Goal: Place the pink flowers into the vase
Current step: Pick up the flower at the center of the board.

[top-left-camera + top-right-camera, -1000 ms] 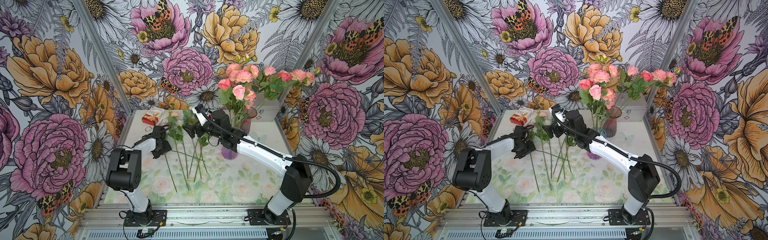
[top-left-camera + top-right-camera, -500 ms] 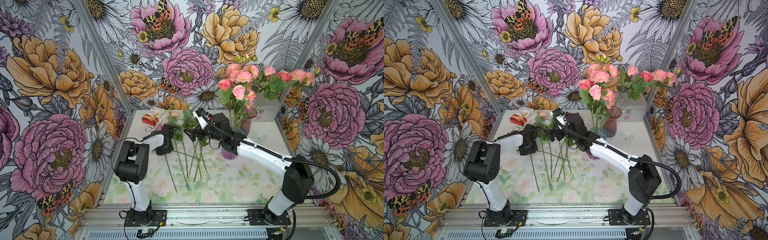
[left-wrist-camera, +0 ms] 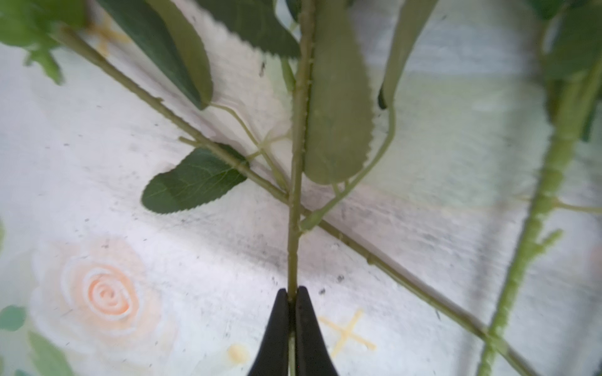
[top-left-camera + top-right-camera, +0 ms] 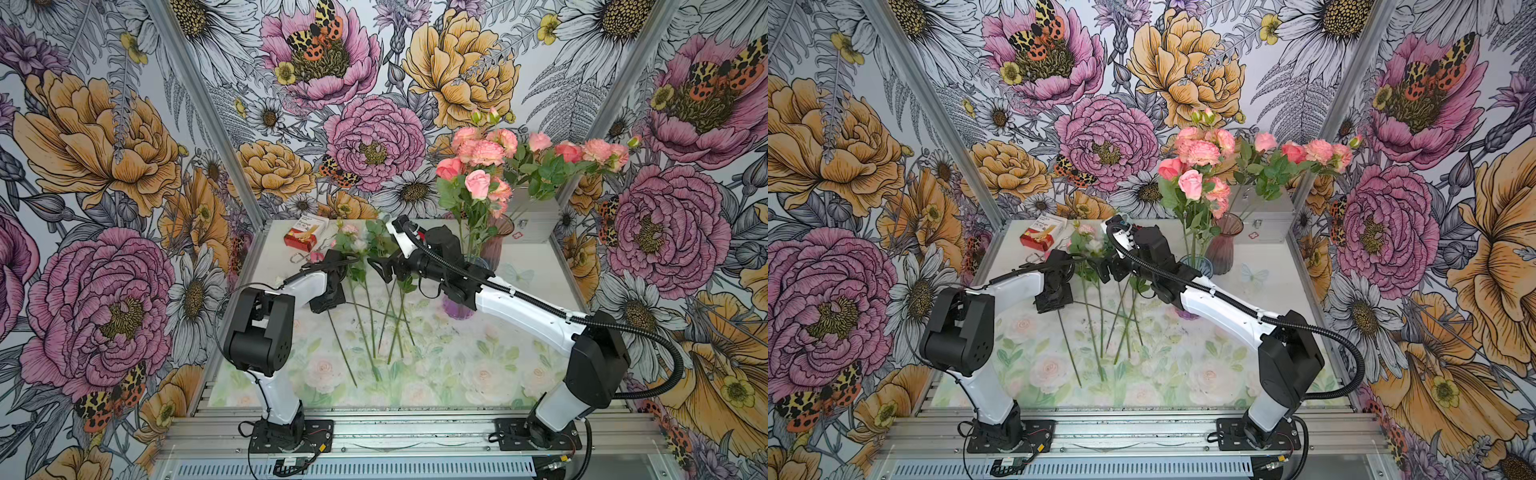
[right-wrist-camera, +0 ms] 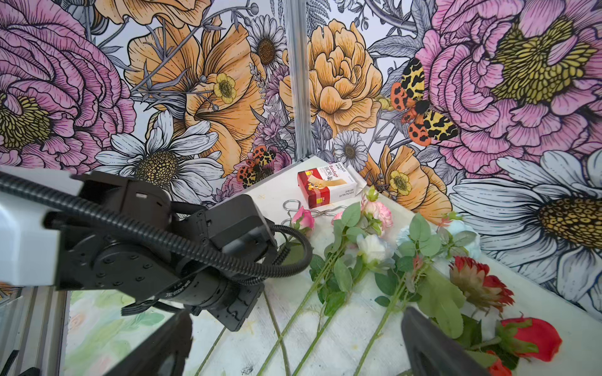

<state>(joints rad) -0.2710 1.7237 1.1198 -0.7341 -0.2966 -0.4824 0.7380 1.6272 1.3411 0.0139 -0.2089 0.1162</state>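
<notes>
Your table (image 4: 478,365) splits into done and not done. At its far right, a full bunch of the pink flowers (image 4: 478,166) stands in the clear vase (image 4: 1199,266), which the right arm half hides. More pink blooms (image 4: 590,151) lean out, seemingly from the mauve vase (image 4: 496,249) just beside it. From that, most of the job looks finished. What is left lies flat in the middle of the table, a row of stems with their heads toward the back wall. Among them you have a pink rose (image 5: 303,218) near the red box (image 5: 325,188) and a pink ruffled bloom (image 5: 378,210). They are mixed with a white rose (image 5: 371,247), pale blue blooms (image 5: 462,234) and red blooms (image 5: 475,286), which should stay where they are. Your right claw (image 5: 293,345) is spread wide over those stems, holding and touching nothing. Your left claw (image 3: 292,298) is pressed together on a thin green stem (image 3: 298,162), pinching it on a bare stretch below the leaves. I judge that stem to be the pink rose's, but the left arm hides the join, so check the bloom before you carry it over.
</notes>
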